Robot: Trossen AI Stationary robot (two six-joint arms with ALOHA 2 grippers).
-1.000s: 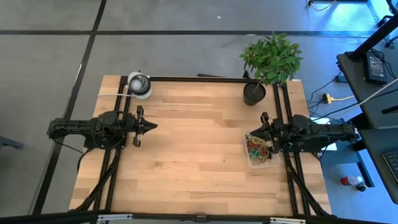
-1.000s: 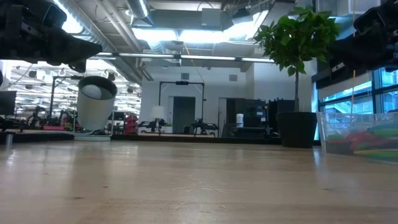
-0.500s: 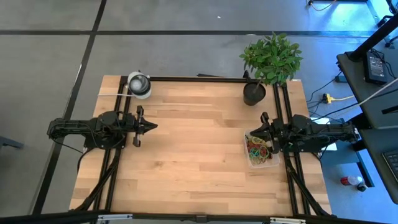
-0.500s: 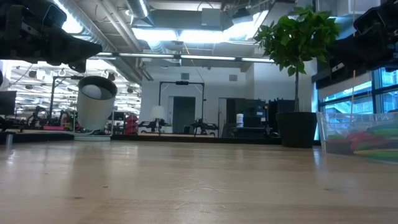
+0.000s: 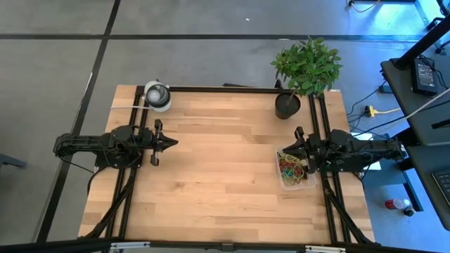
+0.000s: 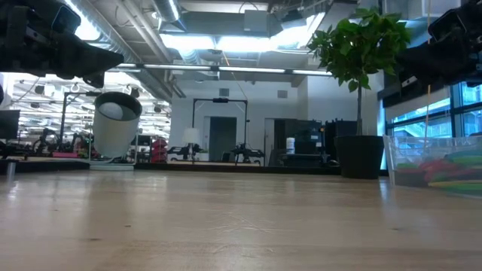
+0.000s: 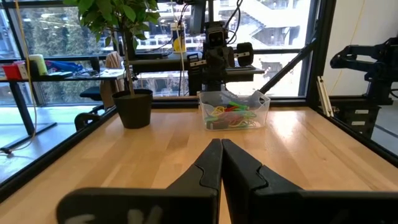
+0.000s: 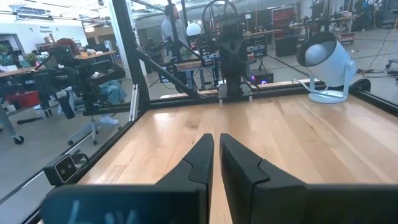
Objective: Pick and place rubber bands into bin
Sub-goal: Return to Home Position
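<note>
Bin point(image 6: 395, 150) holds rubber bands point(image 6: 446, 172) near plant pot point(image 6: 358, 156).

No change is being registered between the earlier pictures and now in the high or low view. No displacement is being shown by the left gripper point(image 5: 174, 143) or the right gripper point(image 5: 283, 155). Under the right gripper's tips, the bin point(image 5: 292, 186) and the rubber bands point(image 5: 290, 169) are being shown with no shift in place.
</note>
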